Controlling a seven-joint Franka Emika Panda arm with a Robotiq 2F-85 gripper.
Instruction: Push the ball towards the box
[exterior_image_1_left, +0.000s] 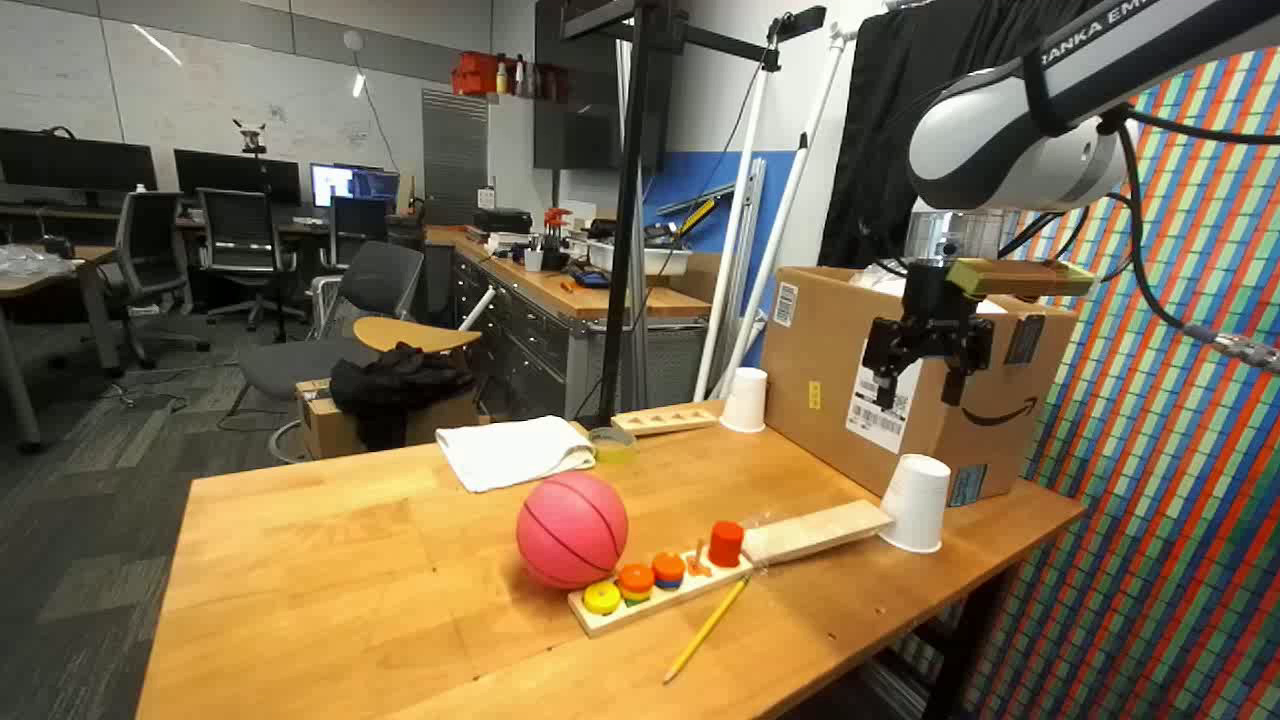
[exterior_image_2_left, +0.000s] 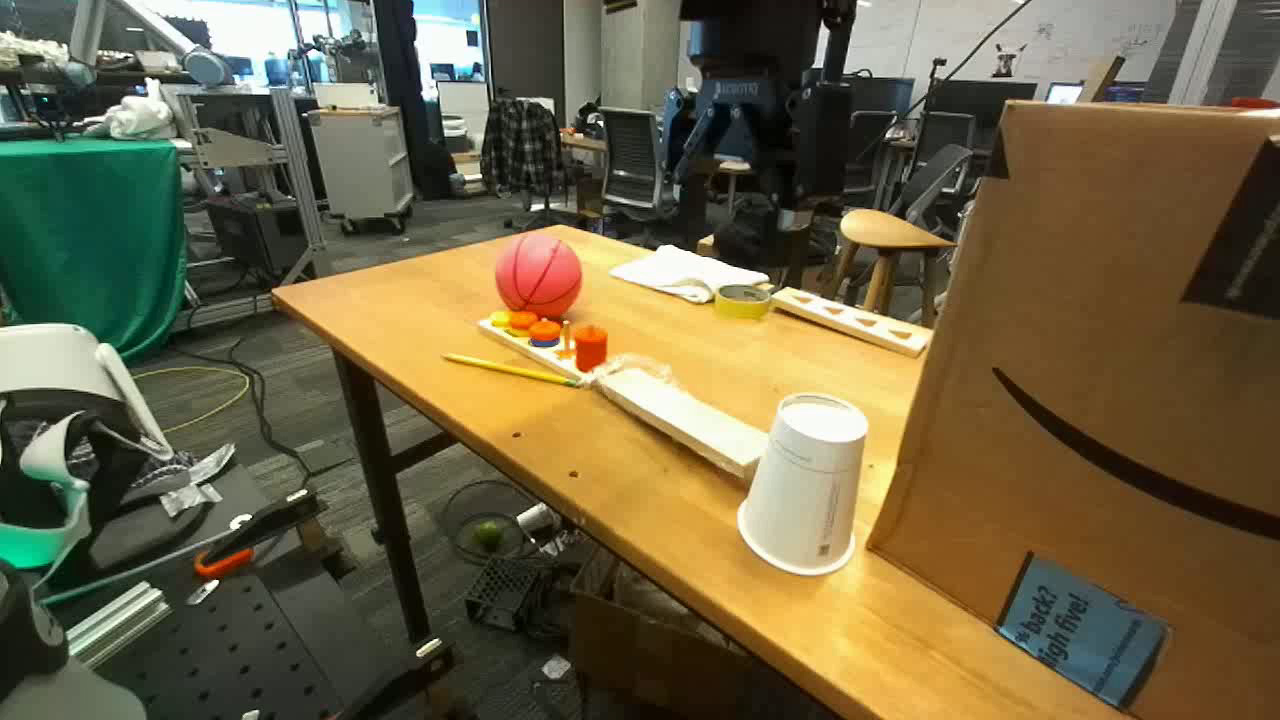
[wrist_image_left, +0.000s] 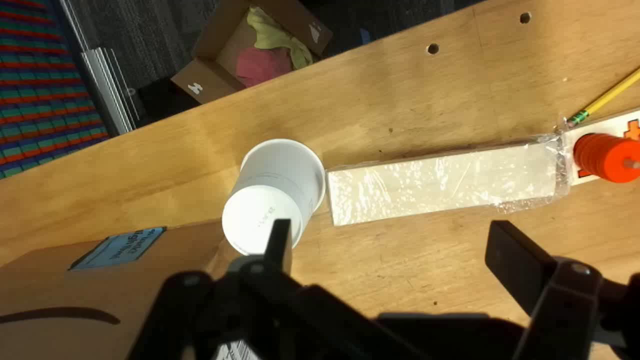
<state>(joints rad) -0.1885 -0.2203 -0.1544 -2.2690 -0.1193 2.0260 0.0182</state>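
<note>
Box (exterior_image_1_left: 840, 350) (white material (exterior_image_1_left: 880, 279) inside), upturned cups (exterior_image_1_left: 915, 503), pink ball (exterior_image_1_left: 572, 528) apart

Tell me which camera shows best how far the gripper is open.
The wrist view: there the gripper shows largest, its wide opening seen from above. Both exterior views also show it open and apart from the ball, but smaller.
</note>
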